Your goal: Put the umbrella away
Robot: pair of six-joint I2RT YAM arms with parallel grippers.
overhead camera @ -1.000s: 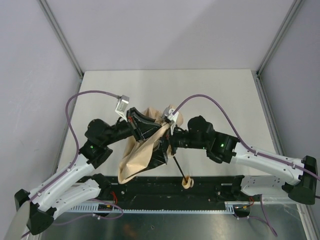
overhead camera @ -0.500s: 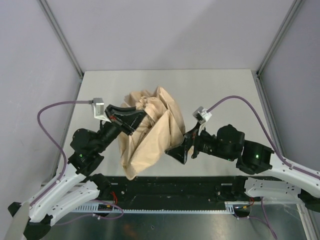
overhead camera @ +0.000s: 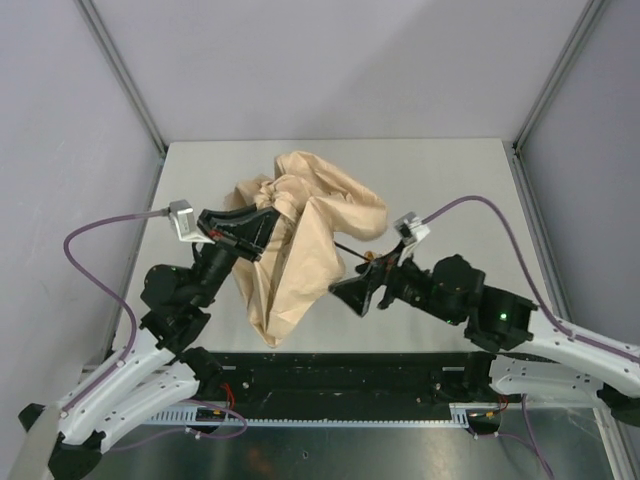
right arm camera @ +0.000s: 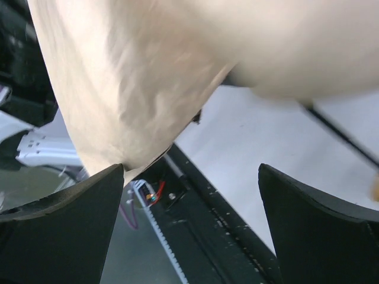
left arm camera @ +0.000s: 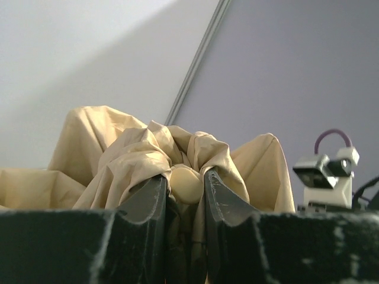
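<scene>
The umbrella (overhead camera: 305, 235) is a crumpled mass of shiny tan fabric held up over the middle of the table, its lower end hanging toward the front edge. My left gripper (overhead camera: 262, 228) is shut on its top. In the left wrist view a rounded tan knob (left arm camera: 186, 183) sits pinched between the two black fingers (left arm camera: 145, 198), with fabric bunched around them. A thin black shaft (overhead camera: 350, 248) sticks out toward my right gripper (overhead camera: 352, 293), which stands wide open just right of the fabric. In the right wrist view the fabric (right arm camera: 148, 71) hangs above the empty jaws.
The white table (overhead camera: 450, 190) is ringed by grey walls with metal corner posts (overhead camera: 120, 70). A black rail (overhead camera: 400, 375) runs along the front edge between the arm bases. Purple cables (overhead camera: 480, 205) arch over both arms.
Both arms have pulled apart from the centre. The left gripper has carried the umbrella's top up and to the left, and the fabric has spread out toward the back right.
</scene>
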